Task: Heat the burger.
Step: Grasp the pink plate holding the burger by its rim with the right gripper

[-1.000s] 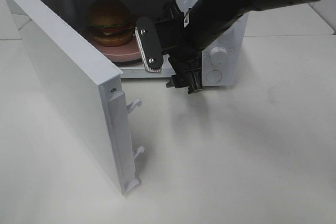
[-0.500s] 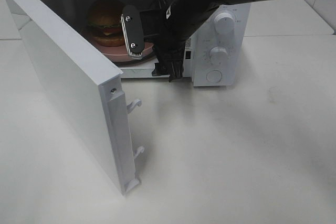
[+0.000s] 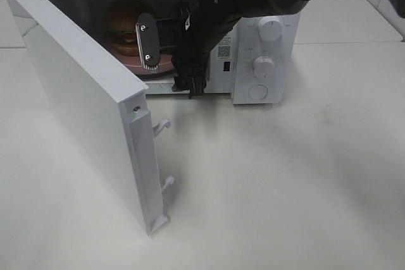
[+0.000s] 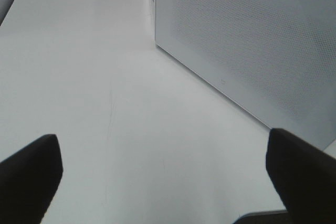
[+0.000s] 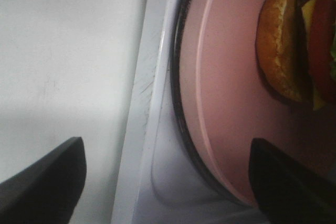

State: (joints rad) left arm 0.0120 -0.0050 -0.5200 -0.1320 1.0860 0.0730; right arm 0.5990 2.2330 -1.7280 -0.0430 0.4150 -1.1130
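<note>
The burger (image 3: 121, 26) sits on a pink plate (image 3: 162, 66) inside the white microwave (image 3: 278, 4), whose door (image 3: 82, 99) stands wide open to the left. My right gripper (image 3: 169, 61) is open at the front of the cavity, one finger up beside the burger and the other down at the sill. In the right wrist view the burger (image 5: 294, 40) and the plate (image 5: 231, 103) lie just beyond the open right gripper (image 5: 168, 182), which holds nothing. My left gripper (image 4: 165, 182) is open over bare table and does not show in the exterior view.
The open door juts toward the front left with two latch hooks (image 3: 162, 126) on its edge. Its perforated outer face (image 4: 252, 51) fills the upper right of the left wrist view. Two knobs (image 3: 271, 30) and a round button (image 3: 258, 92) are on the microwave's right panel. A dark turntable rim (image 5: 176, 93) rings the plate.
My right gripper has moved left and deeper into the microwave opening, toward the plate, uncovering the control knobs. The burger, plate and door have stayed put.
</note>
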